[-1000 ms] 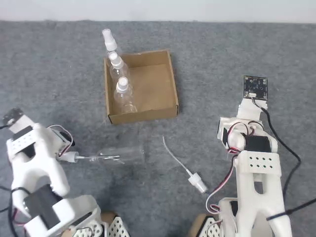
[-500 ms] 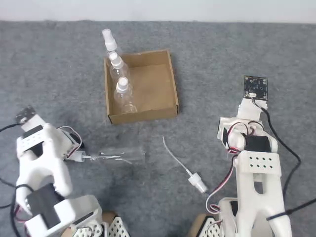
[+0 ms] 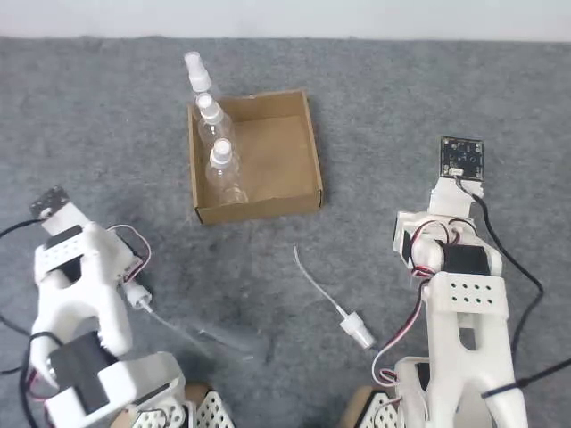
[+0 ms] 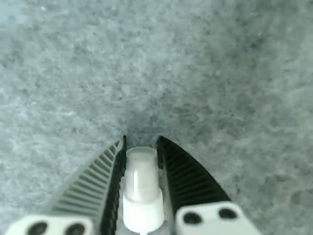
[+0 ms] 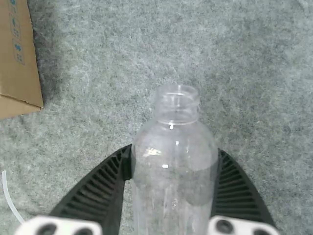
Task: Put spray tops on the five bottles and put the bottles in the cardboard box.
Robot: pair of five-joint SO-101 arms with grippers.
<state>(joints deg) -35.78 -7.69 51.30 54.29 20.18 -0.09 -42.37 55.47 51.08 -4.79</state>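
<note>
We are looking down on the table [image 3: 428,89] from above, while wrist cameras are peering closely past the left claw [image 4: 142,143] and right claw [image 5: 174,152] at it.

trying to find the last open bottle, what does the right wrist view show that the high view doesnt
Right wrist view: an uncapped bottle, neck open, clamped in the right gripper.
High view: three capped bottles along one wall of the cardboard box, a loose spray top with its tube lying on the grey carpet, and the left gripper holding a spray top.
Both: the cardboard box, just a corner of it in the wrist view, and the grey carpet.
</note>
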